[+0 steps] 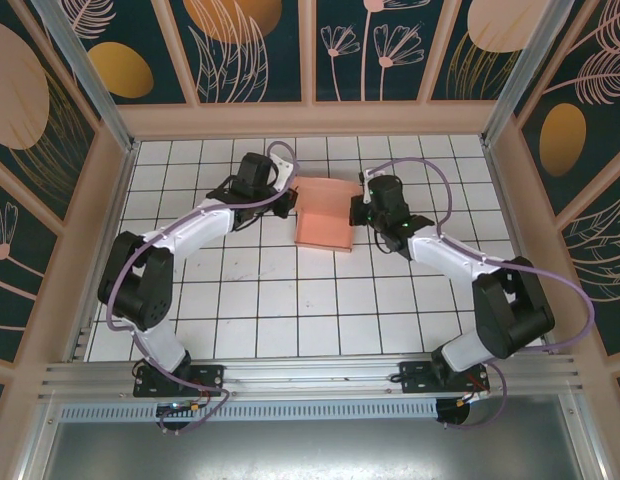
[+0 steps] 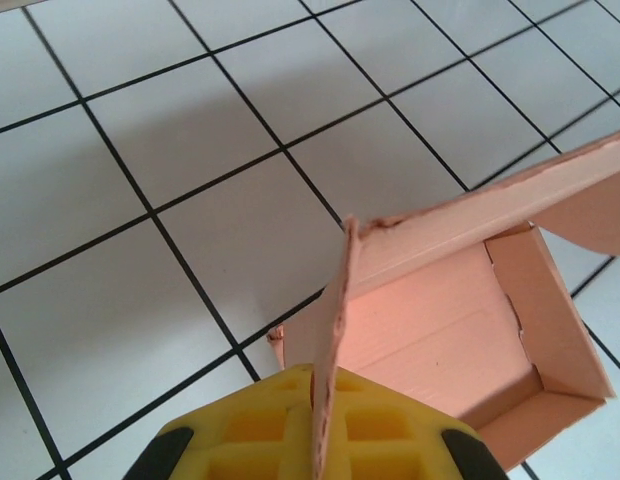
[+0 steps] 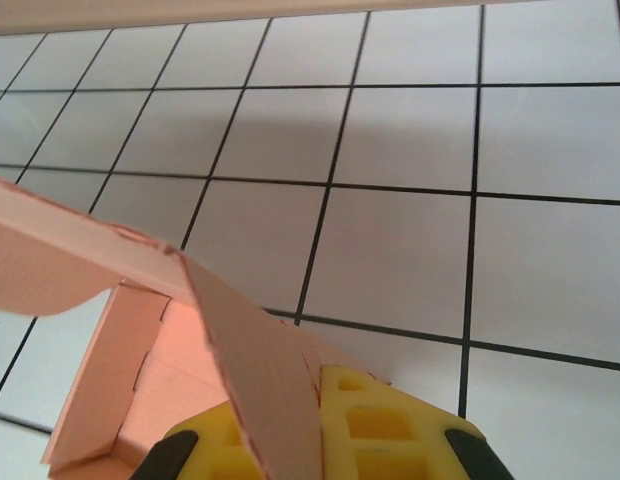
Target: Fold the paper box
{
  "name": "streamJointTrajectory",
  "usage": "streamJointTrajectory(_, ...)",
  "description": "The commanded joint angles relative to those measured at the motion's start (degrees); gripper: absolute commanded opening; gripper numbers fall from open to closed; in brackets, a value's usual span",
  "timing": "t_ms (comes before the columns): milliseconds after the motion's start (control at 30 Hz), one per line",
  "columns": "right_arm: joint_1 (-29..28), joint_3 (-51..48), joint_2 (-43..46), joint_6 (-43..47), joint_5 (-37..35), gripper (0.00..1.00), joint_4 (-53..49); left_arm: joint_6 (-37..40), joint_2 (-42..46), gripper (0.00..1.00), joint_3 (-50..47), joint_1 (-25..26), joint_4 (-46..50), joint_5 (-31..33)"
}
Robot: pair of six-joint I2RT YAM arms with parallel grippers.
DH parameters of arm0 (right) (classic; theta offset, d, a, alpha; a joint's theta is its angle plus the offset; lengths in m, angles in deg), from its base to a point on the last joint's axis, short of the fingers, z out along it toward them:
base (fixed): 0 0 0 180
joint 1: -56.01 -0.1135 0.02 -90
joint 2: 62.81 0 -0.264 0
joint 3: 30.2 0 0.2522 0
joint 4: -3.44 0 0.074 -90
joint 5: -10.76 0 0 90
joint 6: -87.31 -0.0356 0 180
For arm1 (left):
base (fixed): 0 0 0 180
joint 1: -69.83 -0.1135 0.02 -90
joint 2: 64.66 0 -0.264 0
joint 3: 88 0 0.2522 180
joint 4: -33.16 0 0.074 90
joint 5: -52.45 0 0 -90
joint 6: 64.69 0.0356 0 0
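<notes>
The salmon-pink paper box (image 1: 324, 213) sits partly folded on the white tiled floor near the back middle, its walls raised. My left gripper (image 1: 286, 200) is at its left side, my right gripper (image 1: 362, 212) at its right side. In the left wrist view the yellow pads (image 2: 375, 420) are shut on a thin upright side flap (image 2: 333, 330) of the box, with the open box interior (image 2: 440, 330) to the right. Over in the right wrist view the yellow pads (image 3: 390, 425) pinch the opposite side flap (image 3: 255, 350), and the box interior (image 3: 155, 380) lies to the left.
A white tiled floor with black grid lines (image 1: 290, 300) spreads in front of the box. Dark teal, plant-patterned walls (image 1: 310, 118) in beige frames ring the work area on the back and both sides. Both arm bases stand on the metal rail (image 1: 310, 378) at the near edge.
</notes>
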Motion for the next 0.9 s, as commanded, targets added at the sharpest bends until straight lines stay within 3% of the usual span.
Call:
streamJointTrajectory(0,-2.9,-1.6,-1.6,-6.0,-8.6,0.01,10.1,-5.5,-2.3,0.0,-0.2,1.4,-3.8,4.0)
streamJointTrajectory(300,-7.3,-4.9,-7.0,-7.0,-20.2,0.03,22.8,-10.4,-1.1,0.0,-6.4,5.1,-15.8,11.7)
streamJointTrajectory(600,-8.8,-8.0,-8.6,-6.2,-22.6,0.03,30.7,-11.7,2.4,0.0,-17.3,5.9,-28.6,11.2)
streamJointTrajectory(867,-10.1,-10.4,-8.7,-7.0,-24.3,0.04,34.8,-13.3,2.4,0.0,-19.6,6.3,-31.0,12.7)
